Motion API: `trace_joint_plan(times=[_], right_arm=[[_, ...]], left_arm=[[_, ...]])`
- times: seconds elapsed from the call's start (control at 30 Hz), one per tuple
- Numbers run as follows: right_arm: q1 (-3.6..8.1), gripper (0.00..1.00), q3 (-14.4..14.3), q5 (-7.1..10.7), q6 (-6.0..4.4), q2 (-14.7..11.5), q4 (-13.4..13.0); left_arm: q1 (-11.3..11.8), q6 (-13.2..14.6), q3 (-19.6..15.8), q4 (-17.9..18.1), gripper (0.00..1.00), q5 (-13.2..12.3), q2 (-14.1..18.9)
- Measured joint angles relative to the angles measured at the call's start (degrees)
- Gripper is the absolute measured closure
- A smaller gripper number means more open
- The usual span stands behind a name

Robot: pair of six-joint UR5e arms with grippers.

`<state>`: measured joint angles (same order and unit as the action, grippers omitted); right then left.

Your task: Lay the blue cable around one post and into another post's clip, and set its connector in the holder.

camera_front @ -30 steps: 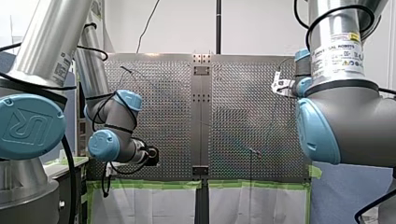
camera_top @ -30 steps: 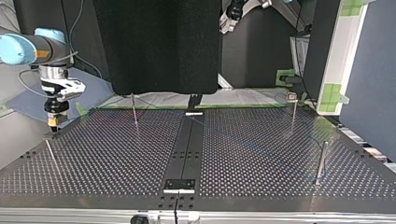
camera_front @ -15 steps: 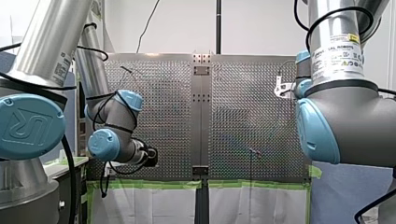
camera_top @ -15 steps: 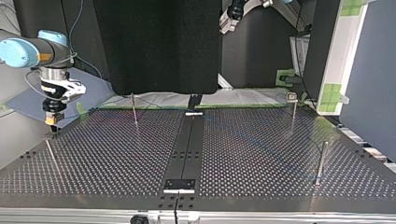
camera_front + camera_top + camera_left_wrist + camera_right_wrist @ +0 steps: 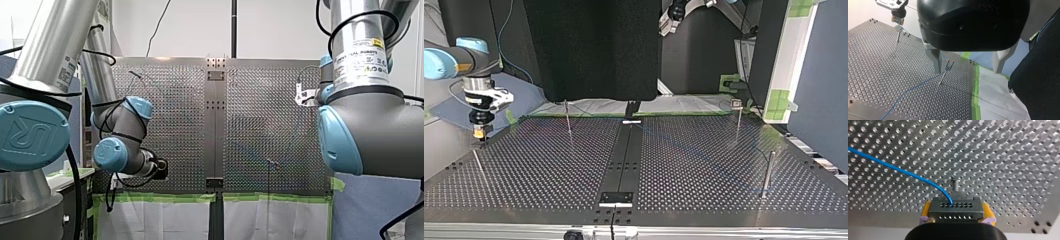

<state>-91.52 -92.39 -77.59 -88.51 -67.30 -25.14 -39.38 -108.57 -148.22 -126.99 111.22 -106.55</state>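
My right pincer (image 5: 956, 213) grips the connector (image 5: 956, 208) between its yellow pads (image 5: 926, 209), and the holder post (image 5: 955, 185) stands just ahead of it, nearly in line with the pincer's axis, so the drop looks straight down. The blue cable (image 5: 898, 169) trails across the tabletop (image 5: 1010, 157); my left pincer (image 5: 968, 62) hangs open by the clip post (image 5: 944, 73), well apart.

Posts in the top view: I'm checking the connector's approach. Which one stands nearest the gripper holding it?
The thin post at that view's far left, just under my right gripper; the other three stand further right.
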Motion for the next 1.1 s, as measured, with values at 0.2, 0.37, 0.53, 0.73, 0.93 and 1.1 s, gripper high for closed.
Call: trace_joint_plan(times=[0.2, 0.37, 0.53, 0.73, 0.93, 1.1], right_arm=[[1.11, 1.0, 2.0, 2.27, -0.21, 1.8, 2.9], [1.92, 1.0, 3.0, 4.06, -0.33, 2.6, 3.8], [2.84, 1.0, 3.8, 5.47, -0.61, 2.7, 3.3], [3.8, 1.0, 4.5, 7.31, -0.97, 2.9, 3.2], [4.58, 1.0, 4.8, 8.51, -1.77, 3.2, 3.2], [4.96, 1.0, 5.5, 9.32, -2.09, 3.8, 3.5]], left_arm=[[0.0, 0.1, 0.0, -0.9, 0.0, 0.1, 0.0], [0.0, 0.1, 0.0, -1.2, 0.0, 0.6, 0.0], [0.0, 0.1, 0.0, -1.3, 0.0, 1.0, 0.0], [0.0, 0.1, 0.1, -1.5, 0.0, 1.5, 0.0], [0.0, 0.1, 0.1, -1.6, 0.0, 1.6, 0.0], [0.0, 0.1, 0.1, -1.6, 0.0, 1.6, 0.0]])
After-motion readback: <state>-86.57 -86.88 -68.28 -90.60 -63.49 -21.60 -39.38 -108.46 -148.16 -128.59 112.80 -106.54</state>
